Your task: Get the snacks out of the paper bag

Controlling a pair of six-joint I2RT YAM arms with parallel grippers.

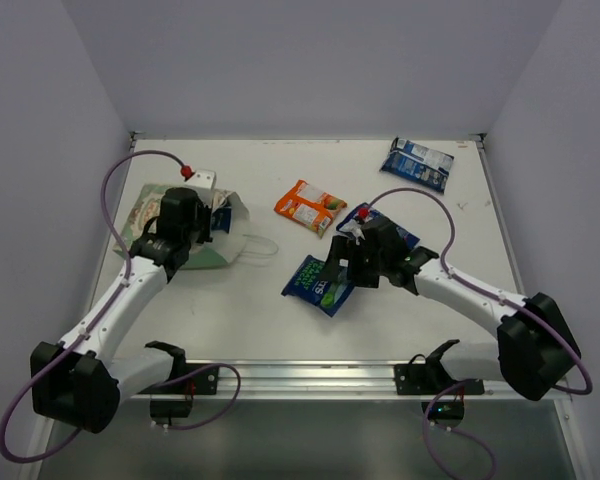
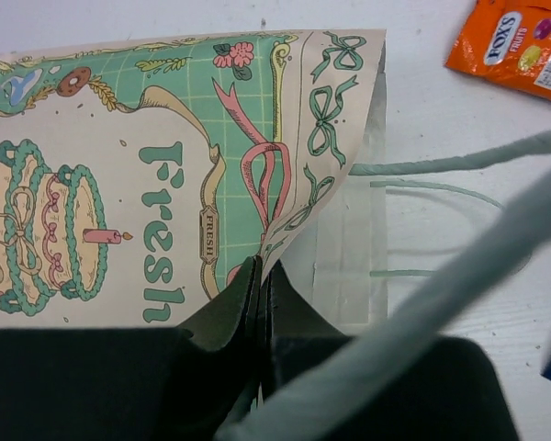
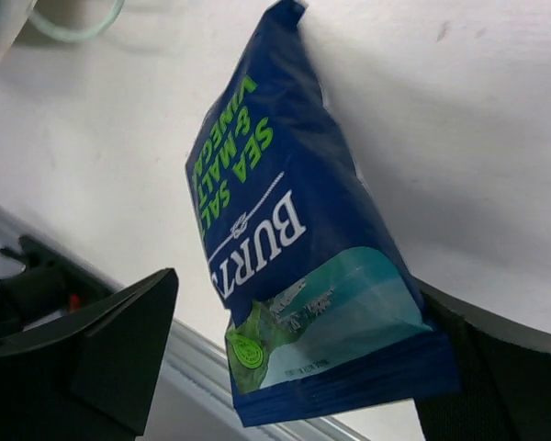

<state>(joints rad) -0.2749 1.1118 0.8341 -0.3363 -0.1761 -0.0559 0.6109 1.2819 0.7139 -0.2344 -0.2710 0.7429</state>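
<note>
Tilted in the air above the counter (image 1: pixel 230 320), between the fingers of the right tool (image 3: pixel 294 308), is a dark blue packet (image 3: pixel 285 230). The jaws stand wide apart and grip nothing, though the packet's lower corner looks to touch one finger. The left tool (image 2: pixel 257 276) is pinched together on the bag (image 2: pixel 119 138), clamping the paper edge near the mouth, with the handles (image 2: pixel 441 165) trailing toward the right tool. An orange packet (image 1: pixel 308 206) lies beyond and between the two tools, and a blue-and-white packet (image 1: pixel 418 163) sits well beyond the right tool.

Such packets are probably light, crinkly and slick, with puffed middles that give under pressure, so a pinch on the flat sealed edge should hold best. The bag looks like thin, fairly stiff paper that creases and could tear, so a hold at its rim suits it. A dark blue packet can be seen inside its mouth.
</note>
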